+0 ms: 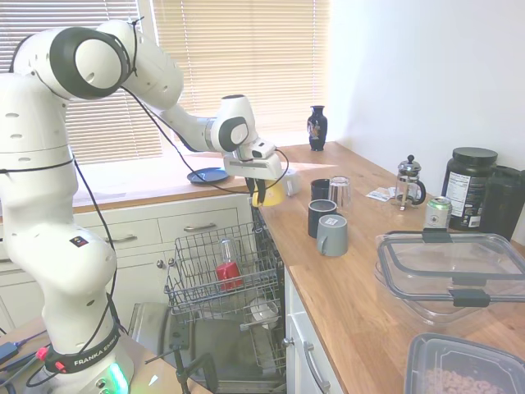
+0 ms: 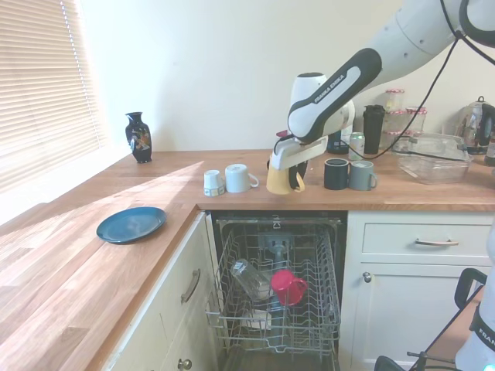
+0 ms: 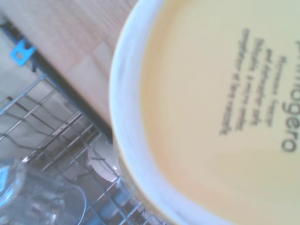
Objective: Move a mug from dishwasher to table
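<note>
My gripper (image 1: 261,179) (image 2: 288,161) is shut on the handle of the yellow mug (image 1: 270,194) (image 2: 278,180). The mug is upside down at the front edge of the wooden table (image 1: 361,287) (image 2: 155,185), right above the open dishwasher. I cannot tell whether its rim touches the wood. Its pale underside with dark print fills the wrist view (image 3: 211,117). The dishwasher's wire rack (image 1: 190,256) (image 2: 329,309) (image 3: 47,154) is pulled out below, over the dropped door (image 1: 160,324).
A red cup (image 1: 228,273) (image 2: 288,286) and a clear glass (image 2: 247,277) lie in the rack. Two dark grey mugs (image 1: 326,226) (image 2: 348,175) stand beside the yellow one, two white mugs (image 2: 229,180) on its other side. Blue plate (image 2: 131,224), vase (image 2: 139,137), plastic containers (image 1: 451,271).
</note>
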`<state>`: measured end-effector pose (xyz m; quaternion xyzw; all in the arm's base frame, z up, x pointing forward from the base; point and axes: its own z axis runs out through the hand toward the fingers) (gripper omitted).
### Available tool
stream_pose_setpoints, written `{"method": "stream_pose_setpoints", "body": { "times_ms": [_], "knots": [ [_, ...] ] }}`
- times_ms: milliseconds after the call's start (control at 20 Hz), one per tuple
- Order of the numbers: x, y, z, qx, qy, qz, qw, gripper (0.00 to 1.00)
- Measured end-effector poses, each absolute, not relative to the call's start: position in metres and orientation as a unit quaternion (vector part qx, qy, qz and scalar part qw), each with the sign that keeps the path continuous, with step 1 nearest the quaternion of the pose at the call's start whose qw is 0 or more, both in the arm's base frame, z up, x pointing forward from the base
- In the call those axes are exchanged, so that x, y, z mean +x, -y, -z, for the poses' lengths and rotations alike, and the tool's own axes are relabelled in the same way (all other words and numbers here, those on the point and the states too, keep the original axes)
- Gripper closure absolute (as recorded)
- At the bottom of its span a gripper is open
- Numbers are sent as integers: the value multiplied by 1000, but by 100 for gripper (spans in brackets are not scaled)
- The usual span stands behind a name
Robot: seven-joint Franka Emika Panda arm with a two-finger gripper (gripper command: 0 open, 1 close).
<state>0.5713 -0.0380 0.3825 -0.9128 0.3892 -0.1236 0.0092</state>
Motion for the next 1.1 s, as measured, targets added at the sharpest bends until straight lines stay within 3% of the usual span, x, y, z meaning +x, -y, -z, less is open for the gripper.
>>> {"method": "stream_pose_setpoints", "body": {
  "times_ms": [650, 700, 1100],
  "knots": [
    [616, 61, -355, -910, -404, 97, 1, 100],
    [617, 62, -355, -909, -405, 95, 0, 0],
    [634, 63, -357, -906, -418, 67, -3, 0]
  ]
}}
